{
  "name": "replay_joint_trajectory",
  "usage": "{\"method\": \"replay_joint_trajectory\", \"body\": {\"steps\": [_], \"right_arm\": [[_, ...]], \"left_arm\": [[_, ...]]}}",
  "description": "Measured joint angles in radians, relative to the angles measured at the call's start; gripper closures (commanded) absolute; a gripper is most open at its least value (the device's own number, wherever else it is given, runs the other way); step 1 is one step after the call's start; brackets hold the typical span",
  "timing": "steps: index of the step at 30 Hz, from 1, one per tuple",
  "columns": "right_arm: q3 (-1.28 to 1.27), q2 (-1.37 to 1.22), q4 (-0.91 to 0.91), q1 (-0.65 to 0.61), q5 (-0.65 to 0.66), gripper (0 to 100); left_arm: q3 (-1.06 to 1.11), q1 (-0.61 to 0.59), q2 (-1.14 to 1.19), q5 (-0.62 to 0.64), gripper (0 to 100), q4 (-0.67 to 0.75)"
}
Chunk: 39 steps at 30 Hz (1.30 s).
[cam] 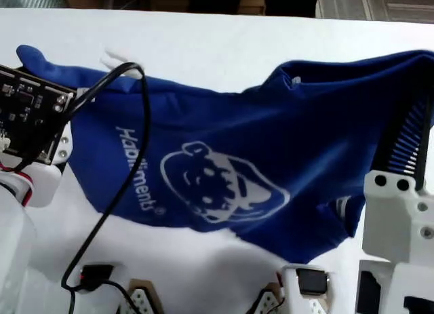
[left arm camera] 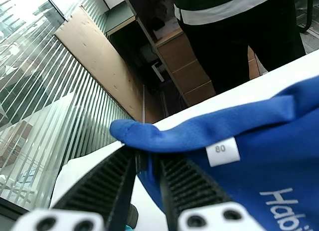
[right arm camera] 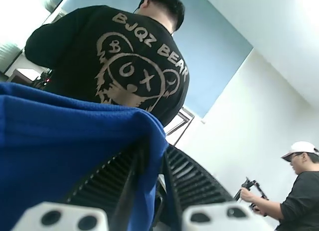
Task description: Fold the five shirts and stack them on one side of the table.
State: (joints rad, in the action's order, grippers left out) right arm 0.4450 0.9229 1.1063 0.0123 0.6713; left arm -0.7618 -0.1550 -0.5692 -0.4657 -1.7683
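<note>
A blue shirt (cam: pixel 224 144) with a white cartoon print (cam: pixel 220 185) is stretched across the white table (cam: pixel 203 36) between my two arms. My left gripper (left arm camera: pixel 148 158) is shut on one end of the shirt (left arm camera: pixel 259 141). A rounded blue corner sticks out past its tips, and a small white size label (left arm camera: pixel 222 151) lies close by. The left arm (cam: pixel 30 117) is at the left edge. My right gripper (right arm camera: pixel 152 151) is shut on the shirt's other end (right arm camera: pixel 60 136), with cloth bunched between its ribbed black fingers (cam: pixel 409 141) at the right edge.
A black cable (cam: pixel 135 138) loops from the left arm across the front of the shirt and down to the near table edge. Arm bases and mounts (cam: pixel 312 283) line the near edge. Bare white table lies beyond the shirt.
</note>
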Motion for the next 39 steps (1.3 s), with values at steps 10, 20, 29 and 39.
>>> {"method": "replay_joint_trajectory", "body": {"steps": [10, 20, 29, 39], "right_arm": [[0.000, 0.035, 0.061, -0.040, -0.012, 97.9], [0.000, 0.040, 0.086, -0.040, -0.020, 97.9], [0.011, 0.137, 0.196, -0.040, -0.020, 97.9], [-0.012, 0.215, 0.199, -0.040, -0.020, 97.9]], "left_arm": [[0.184, -0.012, -0.040, 0.000, 97, 0.000], [0.445, -0.018, -0.288, 0.000, 97, 0.020], [0.491, -0.057, -0.479, 0.000, 97, 0.029], [0.500, -0.155, -0.563, 0.000, 97, 0.063]]}}
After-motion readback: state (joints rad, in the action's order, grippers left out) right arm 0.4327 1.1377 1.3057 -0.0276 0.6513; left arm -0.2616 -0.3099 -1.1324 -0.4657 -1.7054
